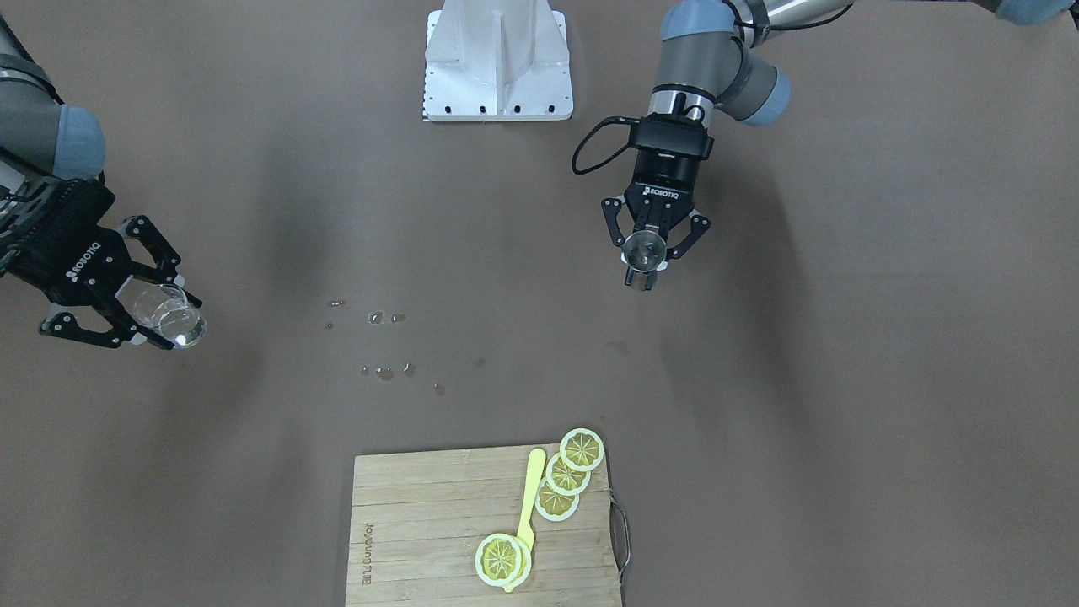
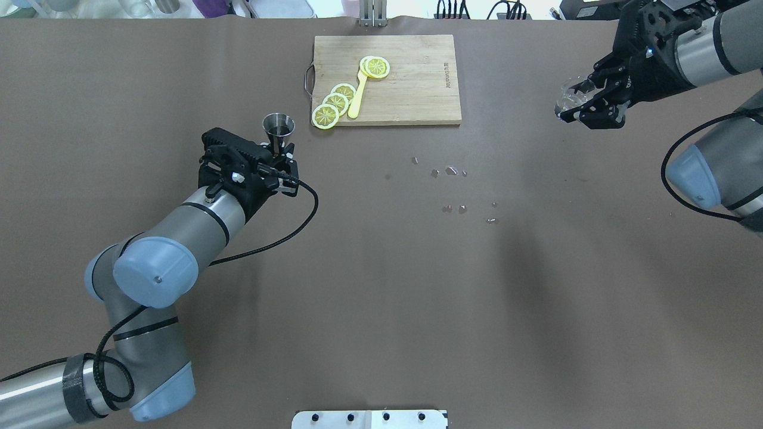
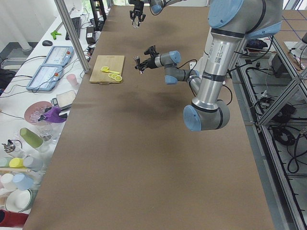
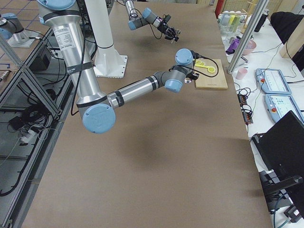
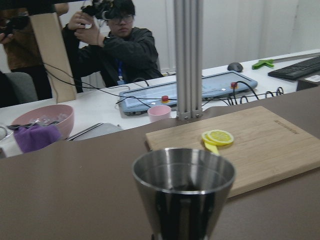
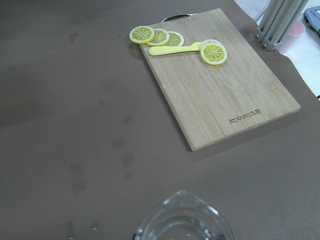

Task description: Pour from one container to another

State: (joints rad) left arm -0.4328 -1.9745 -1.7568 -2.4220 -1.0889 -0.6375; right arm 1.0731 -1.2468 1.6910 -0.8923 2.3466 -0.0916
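Standing upright, mouth up, the metal cup [image 5: 183, 190] is clamped in the left gripper [image 1: 644, 263]; the right gripper [image 1: 163, 315] grips a clear glass [image 6: 183, 221] (tilt unclear).

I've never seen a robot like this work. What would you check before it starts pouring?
1. Left gripper shut on the steel jigger: ok.
2. Right gripper shut on the clear glass cup: ok.
3. Jigger upright, mouth up: ok.
4. Jigger and cup close enough to pour: not ok; they are far apart, at opposite sides of the table.
5. Which container holds liquid: cannot tell.
6. Table dry between the arms: not ok; water droplets lie there.
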